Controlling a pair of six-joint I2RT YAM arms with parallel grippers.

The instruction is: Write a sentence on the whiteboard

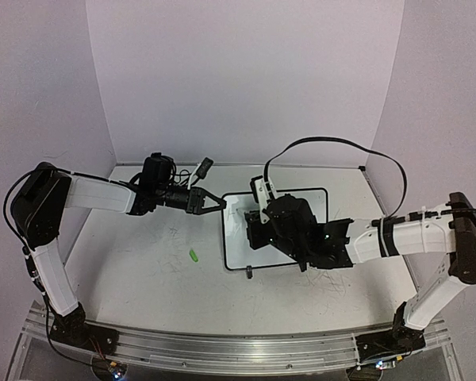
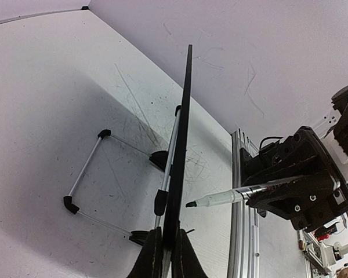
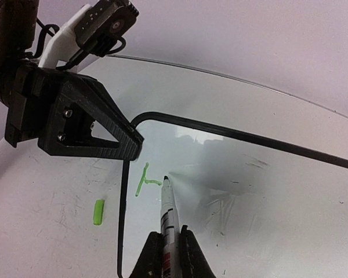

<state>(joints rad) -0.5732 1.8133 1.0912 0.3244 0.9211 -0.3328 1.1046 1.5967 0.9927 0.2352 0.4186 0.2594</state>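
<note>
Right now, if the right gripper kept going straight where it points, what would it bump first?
Probably the whiteboard: the marker in the right gripper seems to touch it beside the green strokes.

small green object (image 1: 193,255): lying on scuffed white table (image 1: 135,266) | aluminium rail (image 1: 222,349): along near edge

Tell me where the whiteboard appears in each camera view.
Top external: the whiteboard is mid-picture, partly covered.
Left wrist: the whiteboard is edge-on, a dark line up the middle.
Right wrist: the whiteboard fills the lower right.
Shared landmark: the left gripper clamped on its edge.
</note>
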